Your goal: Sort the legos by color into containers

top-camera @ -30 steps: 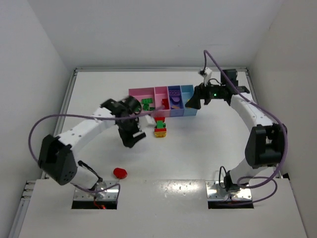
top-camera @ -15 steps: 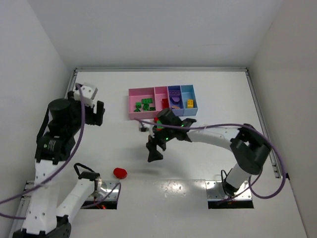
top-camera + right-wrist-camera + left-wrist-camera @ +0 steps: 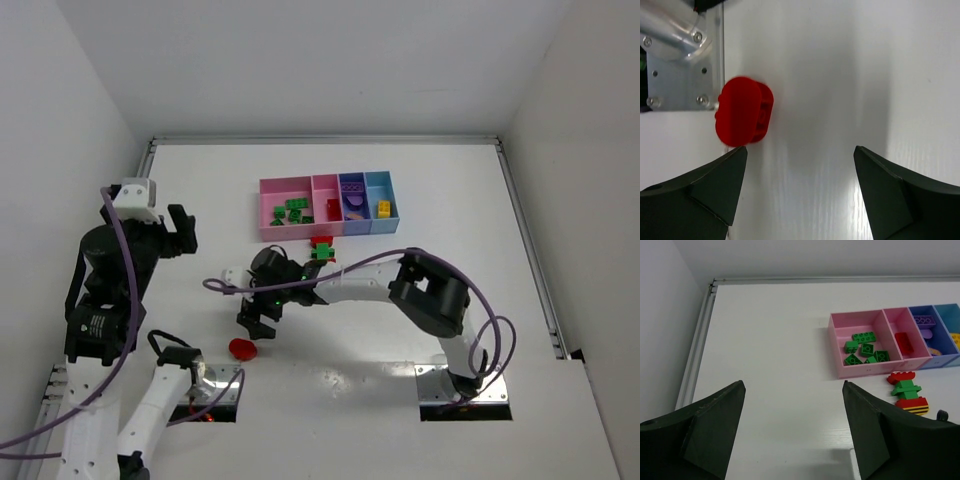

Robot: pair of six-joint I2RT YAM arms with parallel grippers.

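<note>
Right wrist view: my right gripper (image 3: pixel 800 155) fingers spread wide, empty; red lego (image 3: pixel 744 111) upper left of frame. My left gripper (image 3: pixel 793 390) equally wide, empty; containers (image 3: pixel 867 371) at right.

Bright, even overhead light, soft shadows, sharp focus throughout.

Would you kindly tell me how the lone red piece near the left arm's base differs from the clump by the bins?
The red piece is one colour and rounded; the clump stacks red, green and yellow. The red piece lies far from the bins; the clump sits just before them. Both lie outside any bin.
</note>
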